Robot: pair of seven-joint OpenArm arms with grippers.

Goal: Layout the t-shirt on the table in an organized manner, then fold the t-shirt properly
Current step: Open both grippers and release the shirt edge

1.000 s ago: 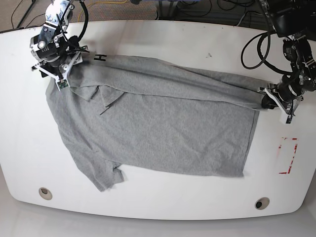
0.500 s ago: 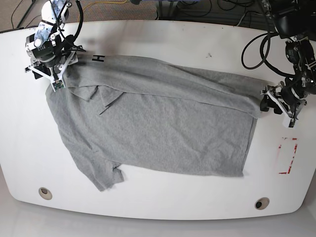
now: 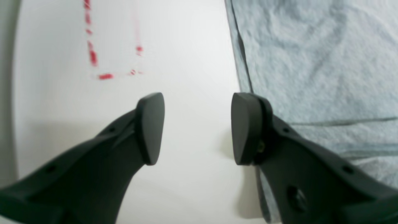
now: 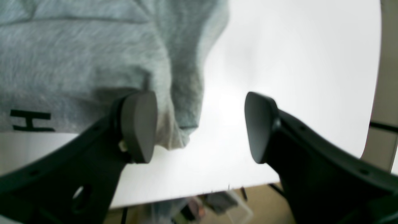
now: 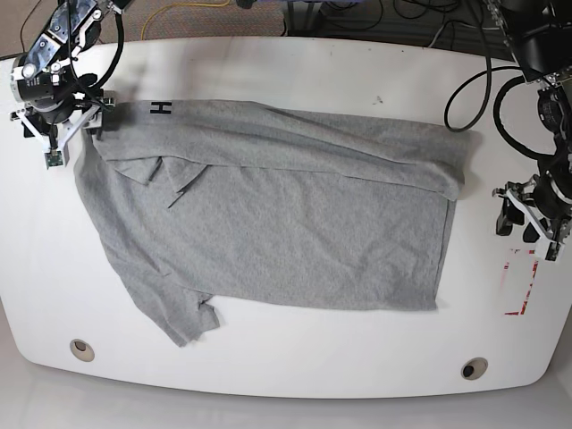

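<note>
Since both the left gripper (image 3: 192, 127) and right gripper (image 4: 199, 126) hang with jaws released, the soft, limp t-shirt (image 5: 277, 223) lies mid-table (image 5: 295, 63); pinch its far corners.

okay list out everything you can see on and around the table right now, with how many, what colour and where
t-shirt: one, grey, spread across the table's middle, far edge folded over, black H near one corner
table: one, white, fills the base view
grommet holes: two, grey, near the table's front corners
red rectangle mark: one, red outline, on the table past the shirt's hem, near the left arm
cables: several, black and yellow, on the floor behind the table
left pincer: one, black, open, empty, over bare table beside the shirt's edge
right pincer: one, black, open, empty, at the shirt corner near the H
</note>
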